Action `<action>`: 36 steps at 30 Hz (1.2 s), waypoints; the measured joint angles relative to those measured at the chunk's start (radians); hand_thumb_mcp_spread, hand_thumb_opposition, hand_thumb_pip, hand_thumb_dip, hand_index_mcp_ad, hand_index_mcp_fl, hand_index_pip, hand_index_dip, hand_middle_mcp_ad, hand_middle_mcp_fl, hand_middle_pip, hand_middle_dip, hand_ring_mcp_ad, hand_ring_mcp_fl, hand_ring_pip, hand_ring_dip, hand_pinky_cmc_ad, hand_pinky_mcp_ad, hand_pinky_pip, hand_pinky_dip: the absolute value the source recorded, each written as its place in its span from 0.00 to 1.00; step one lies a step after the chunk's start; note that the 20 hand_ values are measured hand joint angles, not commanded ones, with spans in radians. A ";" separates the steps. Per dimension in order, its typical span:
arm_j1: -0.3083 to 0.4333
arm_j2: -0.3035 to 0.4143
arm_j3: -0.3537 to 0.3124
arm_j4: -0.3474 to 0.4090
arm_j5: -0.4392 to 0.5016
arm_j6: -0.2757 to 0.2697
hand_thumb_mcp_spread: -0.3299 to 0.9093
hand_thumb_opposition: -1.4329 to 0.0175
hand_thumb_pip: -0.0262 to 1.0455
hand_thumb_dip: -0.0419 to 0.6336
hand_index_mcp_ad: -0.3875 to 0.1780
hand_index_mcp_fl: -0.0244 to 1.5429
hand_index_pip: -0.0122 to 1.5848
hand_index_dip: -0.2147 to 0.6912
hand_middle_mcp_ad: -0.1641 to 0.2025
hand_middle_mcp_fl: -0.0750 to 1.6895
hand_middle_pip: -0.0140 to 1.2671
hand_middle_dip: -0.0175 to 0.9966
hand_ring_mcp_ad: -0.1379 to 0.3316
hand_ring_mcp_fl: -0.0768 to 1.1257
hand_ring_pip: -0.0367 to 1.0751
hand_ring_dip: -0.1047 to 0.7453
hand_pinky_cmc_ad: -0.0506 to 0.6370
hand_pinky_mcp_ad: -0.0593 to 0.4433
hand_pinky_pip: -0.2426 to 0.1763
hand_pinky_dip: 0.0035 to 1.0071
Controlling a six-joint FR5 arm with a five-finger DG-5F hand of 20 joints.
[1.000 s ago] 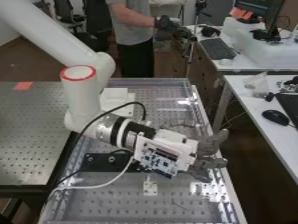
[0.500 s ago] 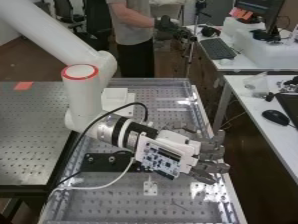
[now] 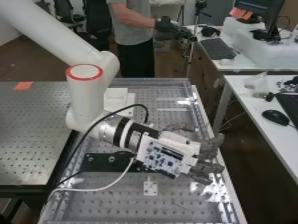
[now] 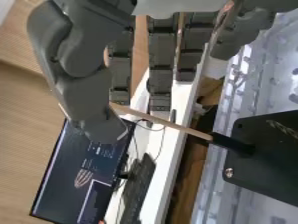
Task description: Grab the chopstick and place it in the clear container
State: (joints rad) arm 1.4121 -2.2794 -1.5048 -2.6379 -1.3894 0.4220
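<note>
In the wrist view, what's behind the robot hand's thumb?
A monitor sits partly behind the thumb, and the chopstick runs to the thumb's edge. The thumb covers the rest, so I can't tell whether the chopstick continues or touches it.

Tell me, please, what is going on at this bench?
The robot arm has its hand above the side of the perforated bench. A wooden stick, apparently the chopstick, runs across beside the hand's thumb, its other end dark and overlapping a black plate. I cannot tell whether the hand has hold of it.
</note>
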 joint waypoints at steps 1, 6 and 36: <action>0.000 0.000 0.000 0.001 0.004 -0.001 0.71 0.41 0.56 0.63 0.38 0.24 0.38 0.56 0.61 0.39 0.14 0.76 0.41 0.24 0.12 0.51 0.46 0.41 0.38 0.13; 0.000 -0.002 0.001 0.004 0.030 -0.007 0.73 0.41 0.53 0.61 0.38 0.30 0.38 0.56 0.61 0.43 0.13 0.76 0.38 0.28 0.11 0.51 0.48 0.42 0.38 0.13; 0.005 -0.006 0.009 0.021 0.043 0.029 0.77 0.41 0.46 0.61 0.33 0.43 0.43 0.55 0.58 0.51 0.14 0.77 0.24 0.36 0.12 0.59 0.64 0.47 0.49 0.15</action>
State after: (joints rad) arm 1.4167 -2.2852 -1.4961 -2.6169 -1.3467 0.4515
